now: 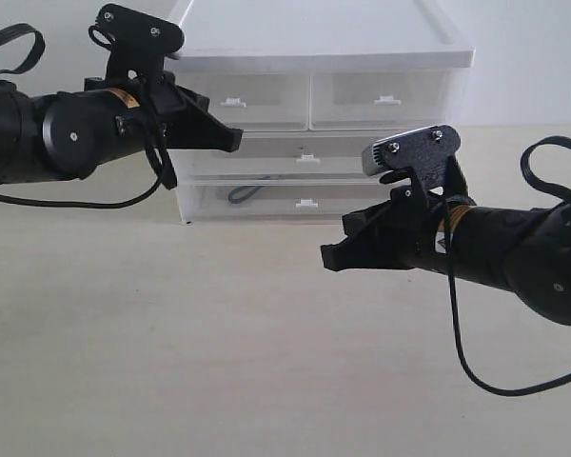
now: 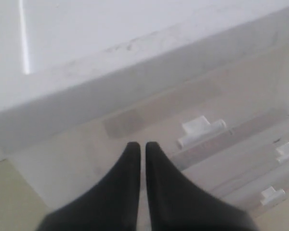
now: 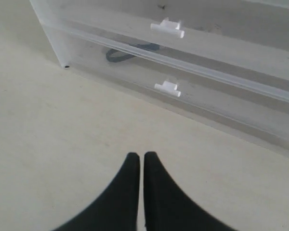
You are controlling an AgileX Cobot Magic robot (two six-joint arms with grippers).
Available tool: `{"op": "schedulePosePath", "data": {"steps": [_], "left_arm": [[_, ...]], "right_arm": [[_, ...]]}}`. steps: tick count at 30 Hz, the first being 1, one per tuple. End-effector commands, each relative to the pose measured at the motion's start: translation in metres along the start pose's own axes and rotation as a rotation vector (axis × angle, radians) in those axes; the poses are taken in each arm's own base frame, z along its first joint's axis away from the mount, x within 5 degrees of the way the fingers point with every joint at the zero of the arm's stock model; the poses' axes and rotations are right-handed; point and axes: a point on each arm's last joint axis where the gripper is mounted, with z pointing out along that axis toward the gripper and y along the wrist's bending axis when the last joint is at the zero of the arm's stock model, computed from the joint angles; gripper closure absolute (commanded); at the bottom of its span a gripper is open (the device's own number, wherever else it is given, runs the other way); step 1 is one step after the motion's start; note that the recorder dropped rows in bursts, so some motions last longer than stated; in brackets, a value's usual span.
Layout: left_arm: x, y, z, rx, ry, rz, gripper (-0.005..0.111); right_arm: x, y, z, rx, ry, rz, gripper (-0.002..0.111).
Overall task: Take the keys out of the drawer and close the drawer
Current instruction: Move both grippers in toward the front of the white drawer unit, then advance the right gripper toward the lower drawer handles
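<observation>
The drawer (image 1: 362, 202) is the lowest tier of the white unit and stands pushed in, its tab handle (image 3: 167, 88) facing me. Through its translucent front shows the dark strap loop of the keys (image 1: 247, 193) (image 3: 127, 52), left of the handle; the gold rings cannot be made out. My left gripper (image 1: 234, 139) (image 2: 139, 145) hovers shut and empty before the top left drawer. My right gripper (image 1: 329, 258) (image 3: 137, 155) hangs shut and empty over the table, a short way in front of the lowest drawer.
Above the lowest tier lie the wide middle drawer (image 1: 307, 158) and two half-width top drawers (image 1: 388, 99), all pushed in. The beige table (image 1: 219, 333) stretches in front of the unit. Black cables (image 1: 466, 352) hang from both arms.
</observation>
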Motion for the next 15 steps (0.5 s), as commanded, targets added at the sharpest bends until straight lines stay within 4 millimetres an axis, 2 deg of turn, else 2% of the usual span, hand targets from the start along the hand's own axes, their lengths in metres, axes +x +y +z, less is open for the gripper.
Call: {"op": "schedulePosePath", "data": {"steps": [1,8,15], "left_arm": [[0.003,-0.003,0.011,0.003,-0.009,-0.005,0.103],[-0.004,-0.001,0.021,-0.028,-0.089,-0.006,0.103],[-0.007,0.002,0.022,-0.062,-0.15,0.043,0.103]], "right_arm": [[-0.001,0.001,0.001,-0.008,-0.01,-0.011,0.108],[-0.007,0.001,0.003,-0.014,-0.002,-0.037,0.108],[-0.014,0.0,0.006,0.007,0.03,-0.039,0.108]]}}
